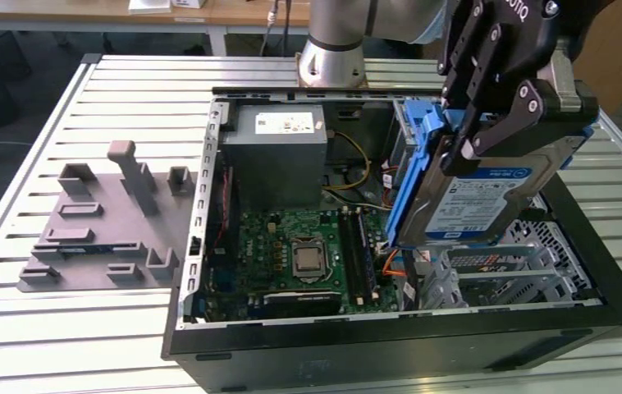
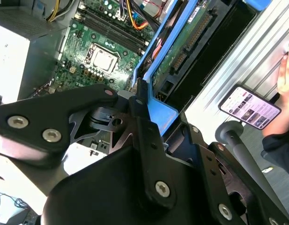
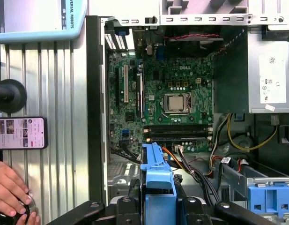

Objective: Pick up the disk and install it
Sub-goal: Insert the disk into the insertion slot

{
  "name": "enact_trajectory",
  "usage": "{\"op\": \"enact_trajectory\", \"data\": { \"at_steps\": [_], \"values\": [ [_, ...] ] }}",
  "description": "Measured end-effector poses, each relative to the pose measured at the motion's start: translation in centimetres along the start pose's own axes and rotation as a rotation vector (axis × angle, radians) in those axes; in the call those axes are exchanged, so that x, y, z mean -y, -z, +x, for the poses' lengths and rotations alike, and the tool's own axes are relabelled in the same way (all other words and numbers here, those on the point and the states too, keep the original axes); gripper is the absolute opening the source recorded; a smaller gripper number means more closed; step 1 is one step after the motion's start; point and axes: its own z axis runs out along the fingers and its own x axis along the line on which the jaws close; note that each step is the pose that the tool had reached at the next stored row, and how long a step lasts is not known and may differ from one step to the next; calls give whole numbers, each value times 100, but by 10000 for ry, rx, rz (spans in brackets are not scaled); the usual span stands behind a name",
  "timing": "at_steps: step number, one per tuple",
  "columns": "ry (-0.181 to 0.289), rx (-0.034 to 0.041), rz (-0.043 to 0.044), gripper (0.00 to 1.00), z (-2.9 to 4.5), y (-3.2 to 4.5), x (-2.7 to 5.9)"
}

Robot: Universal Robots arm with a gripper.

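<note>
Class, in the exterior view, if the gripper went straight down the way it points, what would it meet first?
Probably the silver drive cage inside the computer case, beneath the disk that the gripper holds on edge. The disk's lower edge would touch first; depth is unclear.

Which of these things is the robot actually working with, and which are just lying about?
In the job: gripper, shut on the disk; open computer case.
Lying about: grey fixture block on the table; phone; a person's hand near it.

Disk (image 1: 488,199) label, PSU sticker (image 1: 289,125): txt illegible.
</note>
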Motion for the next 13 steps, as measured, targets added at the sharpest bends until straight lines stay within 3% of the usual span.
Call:
{"op": "enact_trajectory", "data": {
  "at_steps": [13],
  "values": [
    [-1, 0, 0, 36, -5, -4, 141]
  ]
}}
